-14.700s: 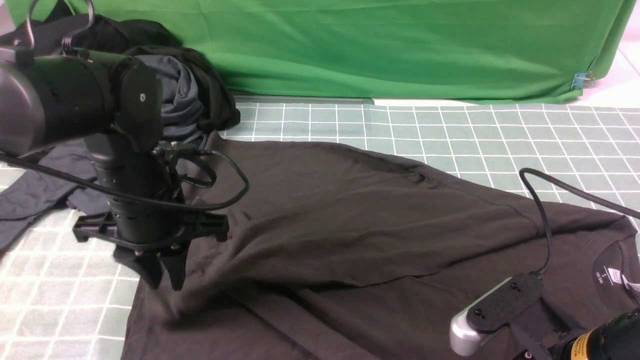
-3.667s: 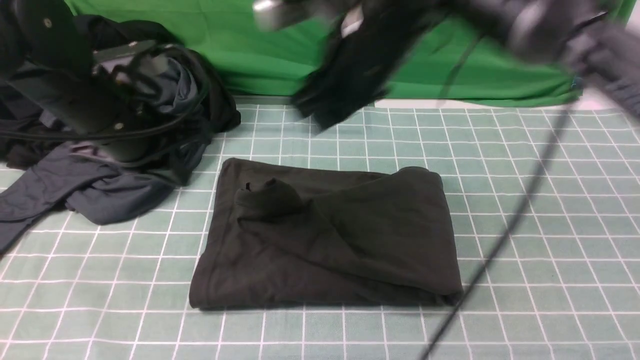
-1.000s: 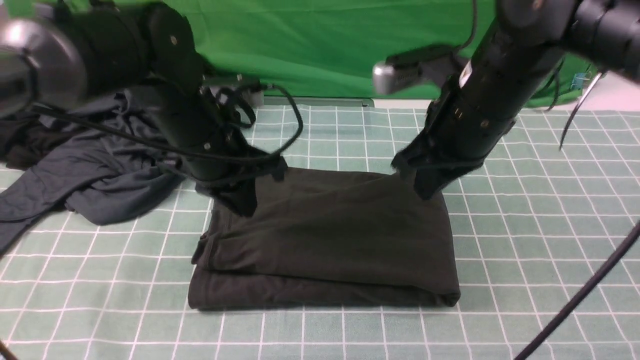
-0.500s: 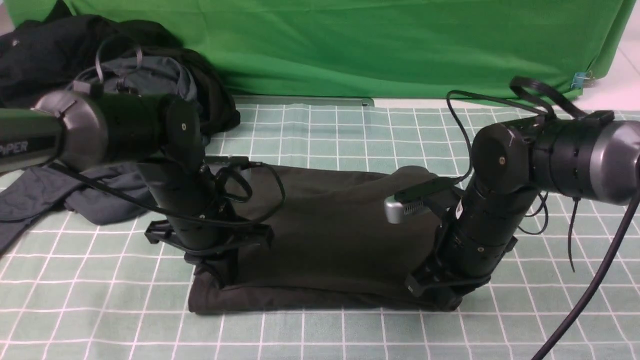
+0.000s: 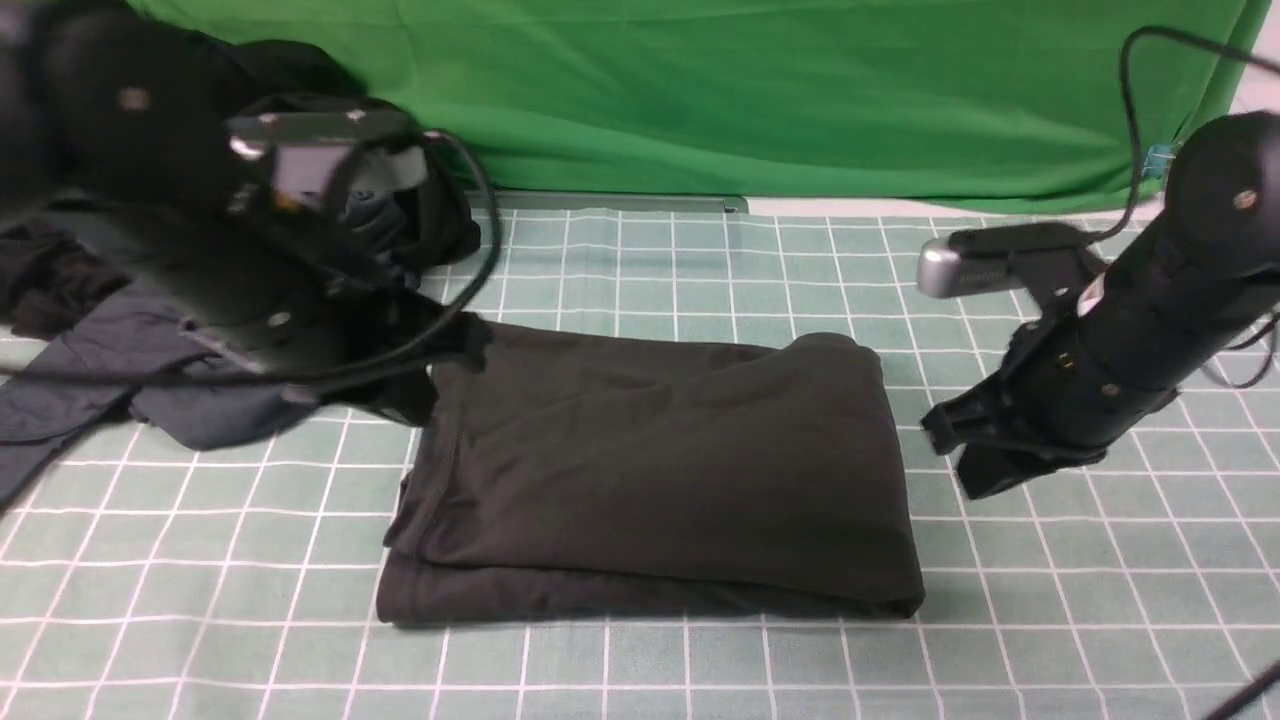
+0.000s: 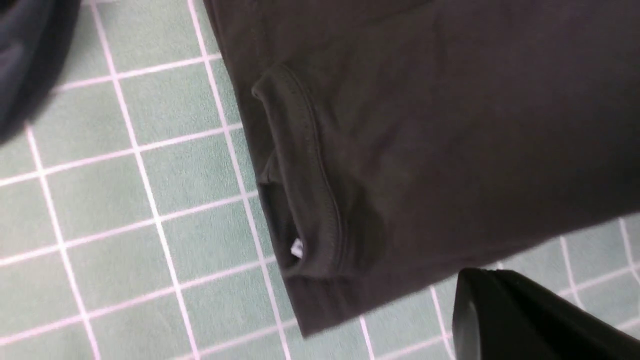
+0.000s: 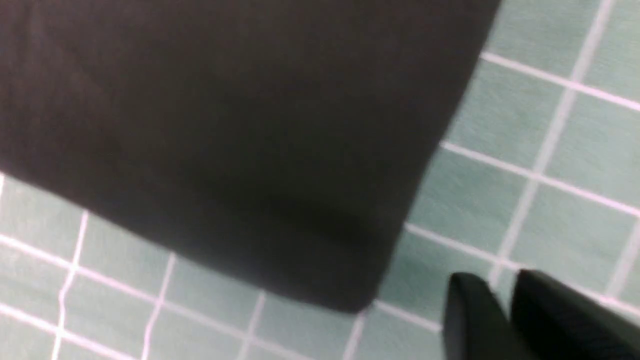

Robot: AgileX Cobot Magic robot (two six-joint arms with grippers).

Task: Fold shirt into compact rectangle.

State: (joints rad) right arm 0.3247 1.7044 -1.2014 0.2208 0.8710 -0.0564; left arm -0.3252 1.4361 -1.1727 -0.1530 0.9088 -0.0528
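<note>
Shirt point(image 5: 660, 470) lies folded into a rectangle mid-mat, so both arms hang clear w/ nothing held: right gripper point(image 5: 985, 455) fingers nearly together, left gripper point(image 5: 400, 395) fully closed.

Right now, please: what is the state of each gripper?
Left gripper: fully closed, empty.
Right gripper: jaws nearly together, empty, clear of the folded shirt.

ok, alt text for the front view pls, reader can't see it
A dark shirt lies folded into a rectangle on a green grid mat. Both arms are clear of it, left gripper blurred, right gripper hovering beside it. Dark clothes are piled left.
</note>
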